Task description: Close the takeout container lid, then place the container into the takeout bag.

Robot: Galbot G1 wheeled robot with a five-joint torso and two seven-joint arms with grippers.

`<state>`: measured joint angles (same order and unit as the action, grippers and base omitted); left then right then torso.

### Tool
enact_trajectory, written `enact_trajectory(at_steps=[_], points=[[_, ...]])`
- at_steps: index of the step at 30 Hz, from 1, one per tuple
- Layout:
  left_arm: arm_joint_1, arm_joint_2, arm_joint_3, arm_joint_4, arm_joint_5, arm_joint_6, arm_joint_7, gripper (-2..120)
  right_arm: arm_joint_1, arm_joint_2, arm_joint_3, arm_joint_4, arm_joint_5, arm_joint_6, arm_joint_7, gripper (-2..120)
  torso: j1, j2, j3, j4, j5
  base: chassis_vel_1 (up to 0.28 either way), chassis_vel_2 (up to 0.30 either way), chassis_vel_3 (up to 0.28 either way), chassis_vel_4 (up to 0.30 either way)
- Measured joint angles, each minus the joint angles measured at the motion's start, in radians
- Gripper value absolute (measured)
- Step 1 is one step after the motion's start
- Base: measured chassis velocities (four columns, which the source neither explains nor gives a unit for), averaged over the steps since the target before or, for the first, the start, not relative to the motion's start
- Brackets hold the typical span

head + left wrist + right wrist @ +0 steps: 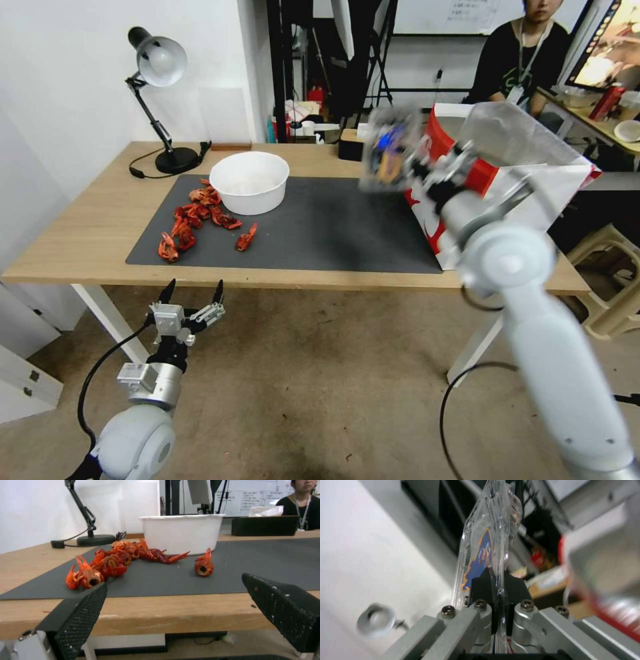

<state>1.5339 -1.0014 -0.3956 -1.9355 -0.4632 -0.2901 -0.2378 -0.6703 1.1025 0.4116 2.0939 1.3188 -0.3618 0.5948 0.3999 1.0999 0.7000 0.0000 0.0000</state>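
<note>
— Where's the box (390,150) now?

— Up in the air, pinched by its edge in the right gripper (421,168), lid closed as far as I can tell. It stands on edge, long side running up from the fingers (483,586).

— And the bag (533,180)?

— Just beside the gripper, on its outer side and a bit lower, mouth open upward. I'd say the box has to swing over the near rim and go down.

— Anything in the way?

— Only that rim and the handles. The bowl (249,181) and crayfish (193,220) sit well off the other way.

— The left gripper (192,298)?

— Spread wide, parked low before the table (87,220).
</note>
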Motion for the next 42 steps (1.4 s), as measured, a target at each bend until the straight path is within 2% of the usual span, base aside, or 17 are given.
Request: enact_trajectory(at_steps=[5, 16, 18, 20, 22, 23, 30, 31, 34, 35, 38, 42], points=[[-0.005, 0.001, 0.004, 0.0, 0.002, 0.0, -0.001, 100, 0.04, -0.046, 0.089, -0.054, -0.028, 0.0, 0.008, 0, 0.0, 0.0, 0.0, 0.0, 0.0001, 0.0, 0.0, 0.0, 0.0], [-0.019, 0.003, 0.027, -0.004, 0.007, 0.001, -0.001, 100, 0.035, -0.094, 0.141, -0.148, -0.117, -0.033, 0.045, 0, 0.0, 0.0, 0.0, 0.0, 0.0001, 0.0, 0.0, 0.0, 0.0], [-0.022, 0.003, 0.028, -0.004, 0.007, 0.002, -0.002, 100, 0.028, -0.094, 0.149, -0.153, -0.12, -0.05, 0.059, 8, 0.0, 0.0, 0.0, 0.0001, 0.0, 0.0, 0.0, 0.0, 0.0], [-0.023, 0.004, 0.028, -0.004, 0.007, 0.003, -0.002, 100, 0.024, -0.095, 0.152, -0.153, -0.12, -0.056, 0.063, 11, 0.0, 0.0, 0.0, 0.0001, 0.0, 0.0, 0.0, 0.0, 0.0], [-0.025, 0.006, 0.028, -0.006, 0.007, 0.003, -0.002, 100, 0.015, -0.096, 0.161, -0.153, -0.121, -0.071, 0.066, 21, 0.0, 0.0, 0.0, 0.0, 0.0, 0.0, 0.0, 0.0, 0.0], [-0.025, 0.006, 0.028, -0.006, 0.007, 0.003, -0.002, 100, 0.015, -0.096, 0.161, -0.153, -0.121, -0.071, 0.066, 21, 0.0, 0.0, 0.0, 0.0, 0.0, 0.0, 0.0, 0.0, 0.0], [-0.023, 0.007, 0.026, -0.009, 0.006, 0.004, -0.003, 100, 0.003, -0.103, 0.183, -0.143, -0.114, -0.08, 0.064, 51, 0.0, 0.0, 0.0, 0.0, 0.0, 0.0, 0.0, 0.0, 0.0], [-0.023, 0.007, 0.026, -0.009, 0.006, 0.004, -0.003, 100, 0.003, -0.103, 0.183, -0.143, -0.114, -0.08, 0.064, 51, 0.0, 0.0, 0.0, 0.0, 0.0, 0.0, 0.0, 0.0, 0.0], [-0.021, 0.006, 0.023, -0.011, 0.005, 0.004, -0.004, 100, -0.018, -0.11, 0.197, -0.118, -0.089, -0.004, -0.038, 64, 0.0, 0.0, 0.0, 0.0002, -0.0003, 0.0, 0.0, 0.0, 0.0], [-0.021, 0.006, 0.023, -0.011, 0.005, 0.004, -0.004, 100, -0.018, -0.11, 0.197, -0.118, -0.089, -0.004, -0.038, 64, 0.0, 0.0, 0.0, 0.0002, -0.0003, 0.0, 0.0, 0.0, 0.0], [-0.017, 0.006, 0.02, -0.011, 0.005, 0.004, -0.005, 100, -0.089, -0.127, 0.208, -0.067, -0.064, 0.086, -0.216, 79, 0.0, 0.0, 0.0, 0.0001, -0.0002, 0.0, 0.0, 0.0, 0.0], [-0.013, 0.005, 0.018, -0.012, 0.005, 0.003, -0.005, 100, -0.153, -0.14, 0.211, -0.03, -0.07, 0.118, -0.339, 91, 0.0, 0.0, 0.0, 0.0001, -0.0001, 0.0, 0.0, 0.0, 0.0]])
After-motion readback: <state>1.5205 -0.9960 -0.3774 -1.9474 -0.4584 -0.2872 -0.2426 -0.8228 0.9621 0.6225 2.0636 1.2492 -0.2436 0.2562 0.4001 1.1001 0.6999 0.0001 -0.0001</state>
